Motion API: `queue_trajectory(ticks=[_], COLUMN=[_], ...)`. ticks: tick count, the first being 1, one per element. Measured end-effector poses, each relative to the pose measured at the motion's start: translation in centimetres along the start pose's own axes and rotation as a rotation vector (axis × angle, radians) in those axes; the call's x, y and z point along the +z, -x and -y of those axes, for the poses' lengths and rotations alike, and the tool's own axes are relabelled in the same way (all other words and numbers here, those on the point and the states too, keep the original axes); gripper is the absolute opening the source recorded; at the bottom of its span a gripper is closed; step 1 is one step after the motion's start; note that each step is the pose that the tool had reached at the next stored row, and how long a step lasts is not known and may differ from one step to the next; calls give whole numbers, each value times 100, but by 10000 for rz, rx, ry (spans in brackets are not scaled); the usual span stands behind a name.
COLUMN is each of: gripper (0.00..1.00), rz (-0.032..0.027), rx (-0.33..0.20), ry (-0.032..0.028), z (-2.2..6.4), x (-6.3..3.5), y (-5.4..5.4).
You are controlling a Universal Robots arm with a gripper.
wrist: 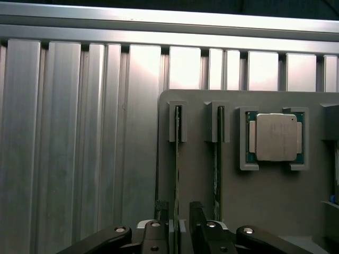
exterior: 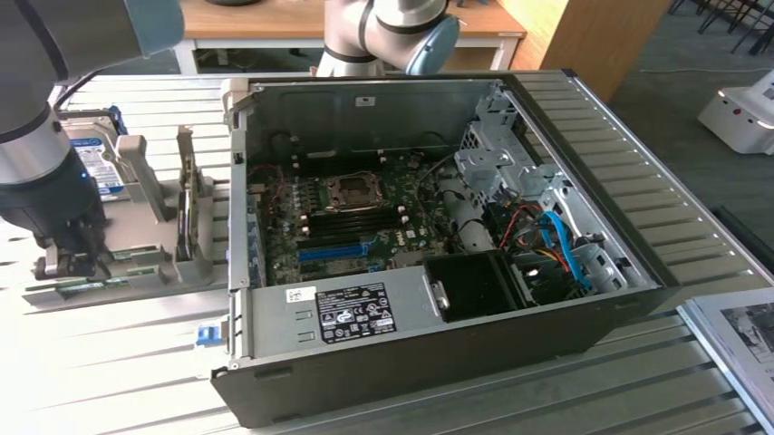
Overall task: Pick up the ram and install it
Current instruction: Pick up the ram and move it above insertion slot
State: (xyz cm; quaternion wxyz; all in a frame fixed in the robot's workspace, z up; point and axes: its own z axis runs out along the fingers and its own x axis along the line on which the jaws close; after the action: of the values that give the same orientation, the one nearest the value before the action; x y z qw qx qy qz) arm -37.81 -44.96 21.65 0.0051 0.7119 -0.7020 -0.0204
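Right, your tool point(wrist: 179, 207) is spread, one finger either side of the ram point(wrist: 177, 159), which stands on edge in a slot of the grey holder point(wrist: 275, 201) on the slatted surface point(wrist: 79, 159). Expect it to be light, stiff and fragile; take it gently by its flat faces, near the middle.

The computer case point(exterior: 400, 381) is black outside and bare grey metal inside. Its motherboard point(exterior: 362, 217) is green, with a bright blue slot point(exterior: 329, 252) at six o'clock on the board. The power supply point(exterior: 344, 313) is silver with a black-and-white label. The ribbed table point(wrist: 79, 159) is silver, the holder point(wrist: 275, 201) grey, the CPU point(wrist: 273, 136) silver on green, the ram point(wrist: 176, 159) dark green and the gripper point(wrist: 179, 214) black.
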Motion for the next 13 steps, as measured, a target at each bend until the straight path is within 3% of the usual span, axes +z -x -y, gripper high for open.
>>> queue_trajectory(ticks=[13], gripper=[29], rz=[0], rx=[0], ry=[0], z=[32], x=[17], y=[-1])
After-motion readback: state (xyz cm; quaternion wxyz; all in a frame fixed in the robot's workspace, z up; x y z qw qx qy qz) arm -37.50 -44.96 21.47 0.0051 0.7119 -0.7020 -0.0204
